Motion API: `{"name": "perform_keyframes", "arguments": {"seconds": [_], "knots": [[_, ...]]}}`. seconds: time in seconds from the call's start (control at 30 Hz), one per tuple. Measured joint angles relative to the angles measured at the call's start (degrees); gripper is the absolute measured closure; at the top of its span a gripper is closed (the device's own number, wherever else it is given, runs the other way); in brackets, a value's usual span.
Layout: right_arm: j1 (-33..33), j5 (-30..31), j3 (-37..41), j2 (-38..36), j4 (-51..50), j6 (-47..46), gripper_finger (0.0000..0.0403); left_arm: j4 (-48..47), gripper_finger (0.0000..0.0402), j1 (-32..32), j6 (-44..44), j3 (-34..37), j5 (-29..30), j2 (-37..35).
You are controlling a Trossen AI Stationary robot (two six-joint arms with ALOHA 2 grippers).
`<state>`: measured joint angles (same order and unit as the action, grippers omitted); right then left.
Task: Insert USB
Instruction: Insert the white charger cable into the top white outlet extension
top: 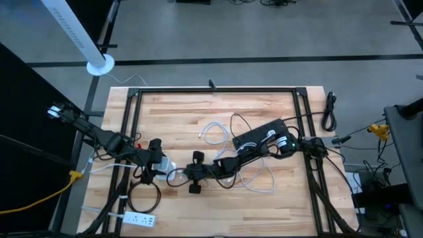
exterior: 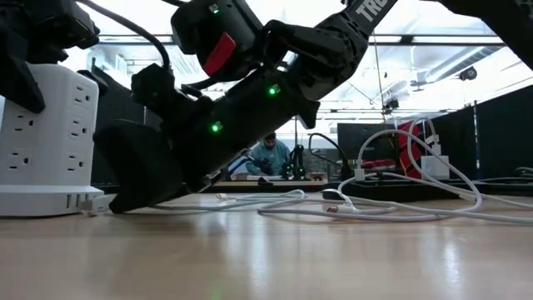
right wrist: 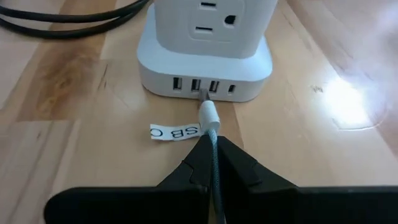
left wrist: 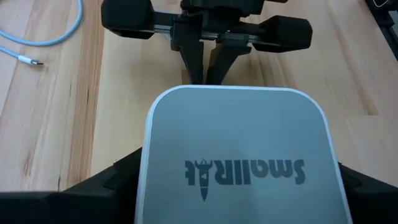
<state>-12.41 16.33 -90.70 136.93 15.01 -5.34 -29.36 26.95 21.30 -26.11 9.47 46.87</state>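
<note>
A white power tower [top: 167, 166] stands upright on the wooden table at left centre; its grey top [left wrist: 236, 155] fills the left wrist view. My left gripper [top: 160, 158] has a finger on either side of it. A row of USB ports [right wrist: 205, 86] runs along its base. A white USB plug [right wrist: 209, 113] on a grey braided cable, with a paper tag [right wrist: 176, 132], has its metal tip at one port's mouth. My right gripper [right wrist: 213, 142] is shut on the cable just behind the plug. My left gripper holds the tower's upper part between its two wide-spread fingers [left wrist: 118, 182], one on each opposite side wall, coming slanting down from the table's left. The tower stands upright with its base on the table. My right gripper pinches the braided cable [right wrist: 214, 146] between its two shut fingers, just behind the plug. The fingers lie along the cable and slant down from the table's right side. The plug sticks out past the fingertips, its metal tip [right wrist: 204, 94] at a base port; how far in, I cannot tell.
A black power strip [top: 261, 135] and loops of white cable [top: 215, 132] lie behind and right of my right arm. A black cable loop [top: 143, 196] and a white power strip [top: 135, 218] lie near the front left. A dark metal frame [top: 218, 90] borders the table.
</note>
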Motion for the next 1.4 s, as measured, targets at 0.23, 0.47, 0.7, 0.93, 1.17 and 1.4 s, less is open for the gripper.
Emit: {"name": "perform_keyframes", "arguments": {"seconds": [0.23,0.47,0.7,0.93,1.17,1.4], "knots": [[-1.9,4.0,0.0,-0.4,0.7,0.5,0.0403,0.0,0.0125,0.0,0.0,0.0,0.0,0.0],[-3.3,6.9,0.0,-1.3,4.7,0.9,0.0403,0.0,0.0125,0.0,0.0,0.0,0.0,0.0],[-2.3,7.1,0.0,-1.7,5.0,1.5,0.0403,0.3,0.0125,0.0,0.1,0.0,0.0,0.0],[-1.8,3.7,0.0,-0.7,5.2,0.2,0.0403,0.3,0.0125,0.0,0.1,0.0,0.0,-0.1],[-1.8,2.6,0.1,0.0,4.4,-0.1,0.0403,0.3,0.0125,0.0,0.2,0.0,0.0,-0.1],[-1.5,1.2,0.1,0.0,1.8,-0.1,0.0403,0.3,0.0125,0.0,0.2,0.0,0.1,-0.1]]}}
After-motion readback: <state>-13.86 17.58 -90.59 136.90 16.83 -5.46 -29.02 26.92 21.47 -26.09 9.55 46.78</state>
